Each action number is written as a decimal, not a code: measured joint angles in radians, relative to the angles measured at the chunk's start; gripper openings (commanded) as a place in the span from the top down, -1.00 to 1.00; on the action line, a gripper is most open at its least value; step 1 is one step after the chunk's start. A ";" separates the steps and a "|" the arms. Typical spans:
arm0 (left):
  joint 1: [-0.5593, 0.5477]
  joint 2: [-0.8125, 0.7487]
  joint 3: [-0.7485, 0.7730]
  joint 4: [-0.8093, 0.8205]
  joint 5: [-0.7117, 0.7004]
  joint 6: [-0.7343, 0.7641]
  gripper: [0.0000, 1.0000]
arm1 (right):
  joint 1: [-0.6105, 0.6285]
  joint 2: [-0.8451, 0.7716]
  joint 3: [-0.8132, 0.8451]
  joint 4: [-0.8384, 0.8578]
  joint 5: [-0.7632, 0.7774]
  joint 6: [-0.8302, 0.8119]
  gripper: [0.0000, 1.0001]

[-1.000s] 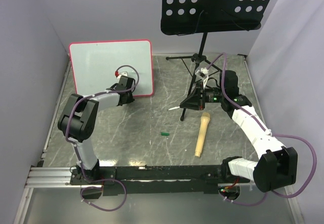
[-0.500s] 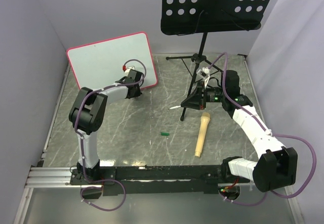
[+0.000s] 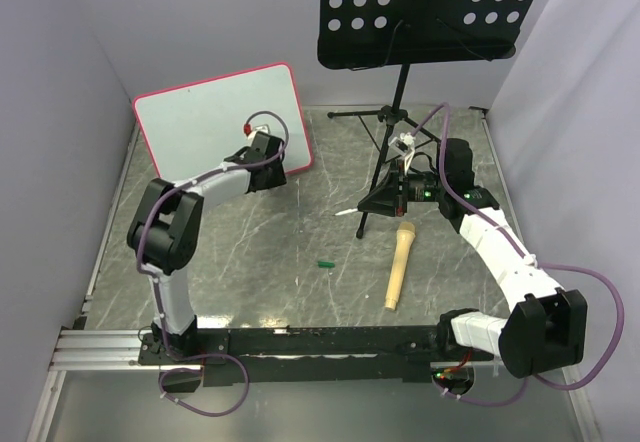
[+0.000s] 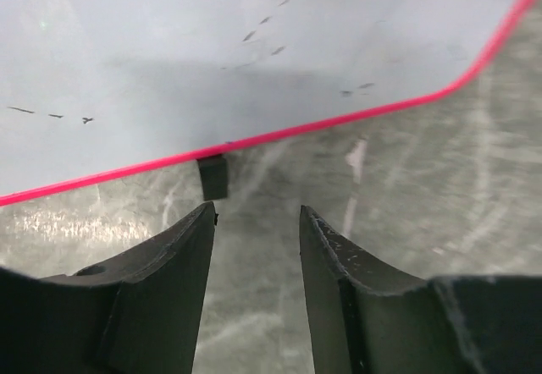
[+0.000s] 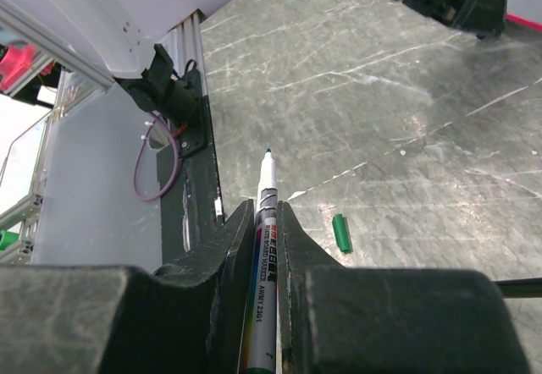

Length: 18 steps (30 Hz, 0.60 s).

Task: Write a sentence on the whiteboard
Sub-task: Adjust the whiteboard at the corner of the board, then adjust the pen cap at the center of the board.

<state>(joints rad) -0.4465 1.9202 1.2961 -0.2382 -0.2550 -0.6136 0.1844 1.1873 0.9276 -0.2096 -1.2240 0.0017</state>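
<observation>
Just beyond left gripper point(image 4: 258, 215) jaws stands whiteboard point(image 4: 212, 44)

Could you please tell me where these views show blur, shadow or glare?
Left wrist: the left end effector is soft in the foreground, a grey shadow crosses the whiteboard, and there is glare on the table. Right wrist: the marker is fairly crisp. Top external: evenly lit, sharp.
</observation>
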 measured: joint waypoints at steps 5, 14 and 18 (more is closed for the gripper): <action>-0.001 -0.109 -0.024 0.001 0.048 0.000 -0.05 | 0.000 0.002 0.000 -0.001 0.000 0.000 1.00; -0.014 -0.373 -0.285 0.044 0.294 0.047 -0.36 | -0.006 0.003 0.002 -0.009 -0.001 -0.011 1.00; -0.081 -0.405 -0.336 0.016 0.365 0.082 -0.25 | -0.011 0.003 0.002 -0.020 -0.001 -0.023 1.00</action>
<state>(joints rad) -0.5278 1.5150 0.9600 -0.2226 0.1104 -0.5312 0.1730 1.1908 0.9291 -0.2298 -1.2251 -0.0208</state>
